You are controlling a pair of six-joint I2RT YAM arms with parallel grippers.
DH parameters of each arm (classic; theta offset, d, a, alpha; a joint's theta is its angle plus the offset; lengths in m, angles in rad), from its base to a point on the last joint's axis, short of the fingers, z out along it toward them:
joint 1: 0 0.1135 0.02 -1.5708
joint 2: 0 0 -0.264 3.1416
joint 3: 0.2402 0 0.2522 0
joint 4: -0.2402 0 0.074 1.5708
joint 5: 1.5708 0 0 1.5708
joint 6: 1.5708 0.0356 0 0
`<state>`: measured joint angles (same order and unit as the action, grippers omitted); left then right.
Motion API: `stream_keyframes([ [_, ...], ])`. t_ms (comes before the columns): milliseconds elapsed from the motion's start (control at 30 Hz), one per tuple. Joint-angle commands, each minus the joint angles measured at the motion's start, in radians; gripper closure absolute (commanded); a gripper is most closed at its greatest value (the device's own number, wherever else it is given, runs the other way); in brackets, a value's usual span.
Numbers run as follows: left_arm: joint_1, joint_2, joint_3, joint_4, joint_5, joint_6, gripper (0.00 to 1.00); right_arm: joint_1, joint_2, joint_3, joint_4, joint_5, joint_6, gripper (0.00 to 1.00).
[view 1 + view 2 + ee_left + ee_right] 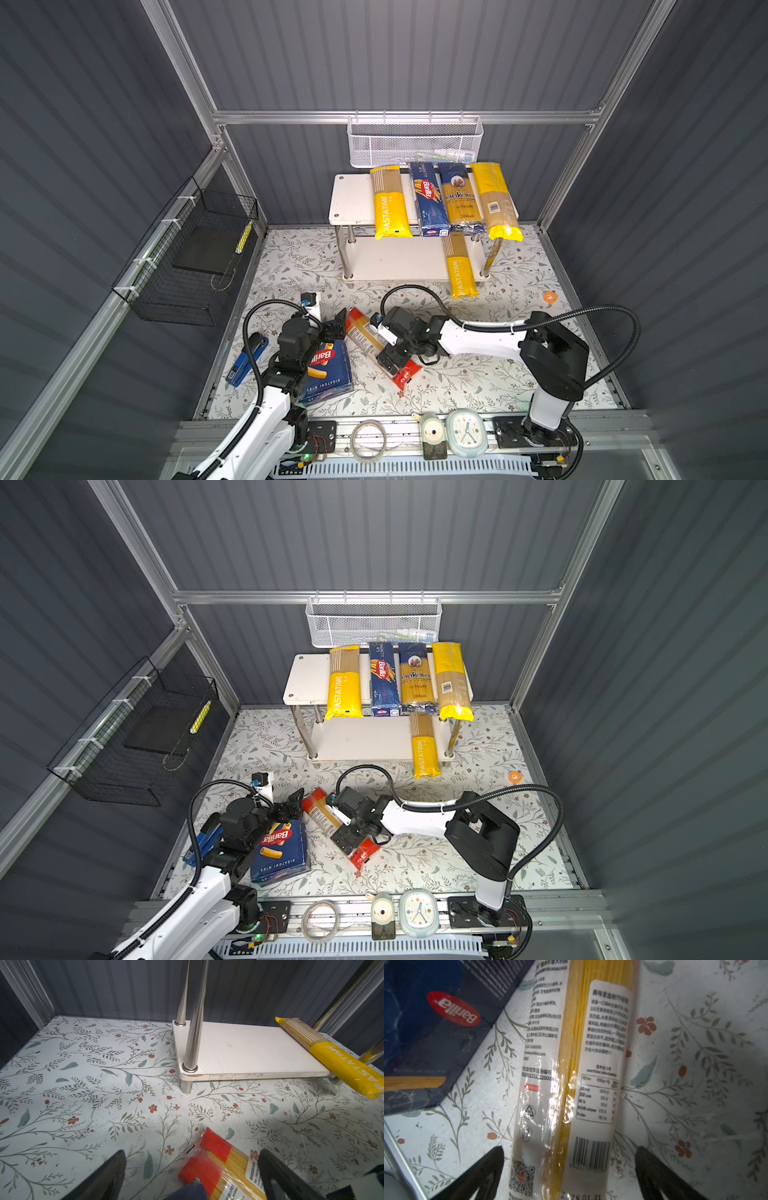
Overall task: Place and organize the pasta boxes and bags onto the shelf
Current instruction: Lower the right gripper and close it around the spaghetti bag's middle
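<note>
The white shelf [351, 199] [307, 679] carries four packs on its top board: a PASTATIME bag [388, 203], the narrow Barilla box [428, 199], the ankara bag [459, 197] and a yellow-ended bag [496, 199]. A second PASTATIME bag [459, 266] [332, 1053] lies on the lower board, overhanging its front. On the table lie the wide rigatoni box [328, 370] [436, 1022] and the red-ended clear bag [363, 332] [218, 1159] [571, 1053]. My right gripper [384, 347] [569, 1149] stands open astride that bag. My left gripper [336, 325] [192, 1155] hangs open by its far red end.
A white mesh basket [415, 141] hangs behind the shelf. A black wire basket [187, 257] is on the left wall. A blue stapler [245, 361] lies left of the rigatoni box. A clock [465, 432] and tape roll [368, 440] sit on the front rail.
</note>
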<state>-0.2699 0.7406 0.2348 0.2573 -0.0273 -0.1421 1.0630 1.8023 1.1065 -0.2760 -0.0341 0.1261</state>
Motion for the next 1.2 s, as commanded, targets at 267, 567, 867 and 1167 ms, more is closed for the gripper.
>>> stream_keyframes([
  [267, -0.006, 0.01, 0.023, 0.016, -0.008, 0.012, 0.0, 0.009, 0.079, 0.069, -0.045, -0.031, -0.015, 0.01],
  [567, -0.006, 0.012, 0.023, 0.016, -0.01, 0.012, 0.0, 0.017, 0.117, 0.093, -0.076, -0.019, -0.019, 0.01],
  [867, -0.006, 0.016, 0.025, 0.016, -0.011, 0.011, 0.0, 0.029, 0.16, 0.121, -0.107, 0.031, -0.009, 0.03],
  [1167, -0.007, 0.018, 0.026, 0.016, -0.011, 0.012, 0.0, 0.028, 0.147, 0.103, -0.081, 0.068, 0.018, 0.14],
])
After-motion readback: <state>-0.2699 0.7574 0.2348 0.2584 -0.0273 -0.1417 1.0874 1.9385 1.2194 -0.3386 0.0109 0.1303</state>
